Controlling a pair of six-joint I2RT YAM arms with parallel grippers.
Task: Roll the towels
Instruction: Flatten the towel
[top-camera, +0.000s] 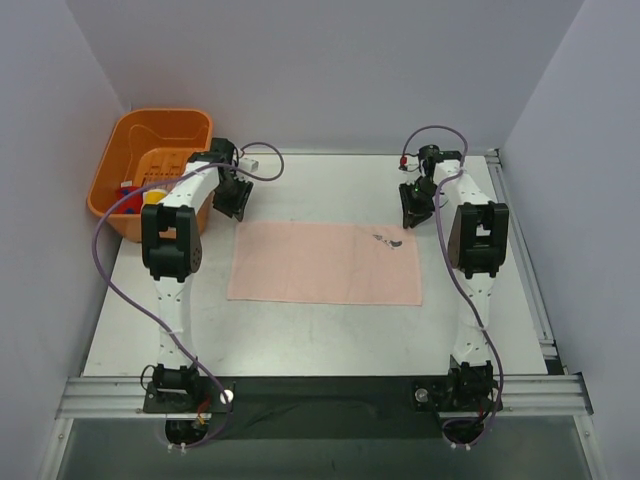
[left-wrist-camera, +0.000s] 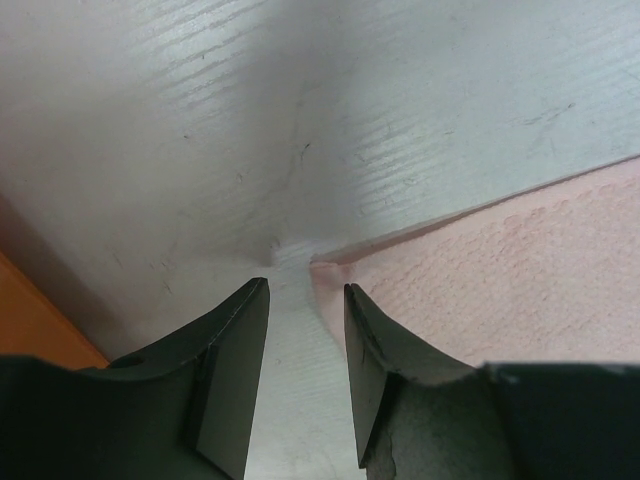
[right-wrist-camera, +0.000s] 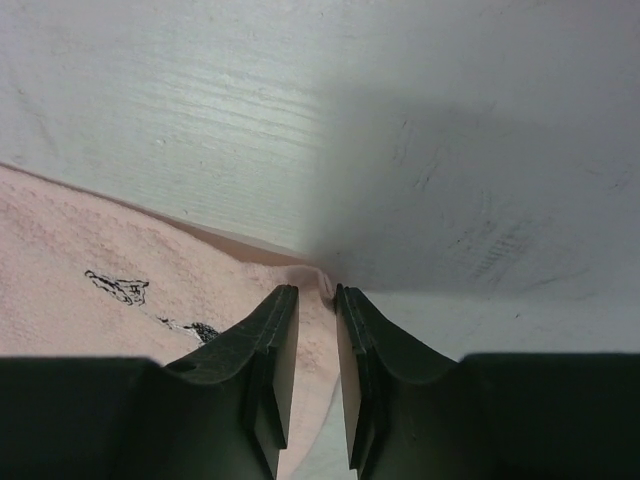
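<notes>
TOP VIEW
Count: one towel, pale pink; one orange basket; two arms.
Towel: lies flat and unrolled mid-table, long side running left to right. One small dark mark is printed near its far right corner.
Basket: at the far left corner of the table. Red, blue and yellow bits lie inside, too small to name, and the left arm partly covers them.
Left arm: reaches forward with its wrist bent down. The left gripper is at the towel's far left corner.
Right arm: same reach. The right gripper is at the far right corner, close by the mark.
Jaws: not readable from here.

LEFT WRIST
Left gripper: jaws apart with a clear gap and bare table between them, holding nothing.
Towel: its corner tip lies just ahead of the gap, slightly puckered. The rest runs off the right edge.
Basket: only an orange sliver shows, lower left.

RIGHT WRIST
Right gripper: jaws drawn to a narrow slit.
Towel: the corner tip sits right at the fingertips, a little raised. Cannot tell whether it is pinched or merely framed.
Mark: left of the fingers, its lower part hidden behind the left finger.
</notes>
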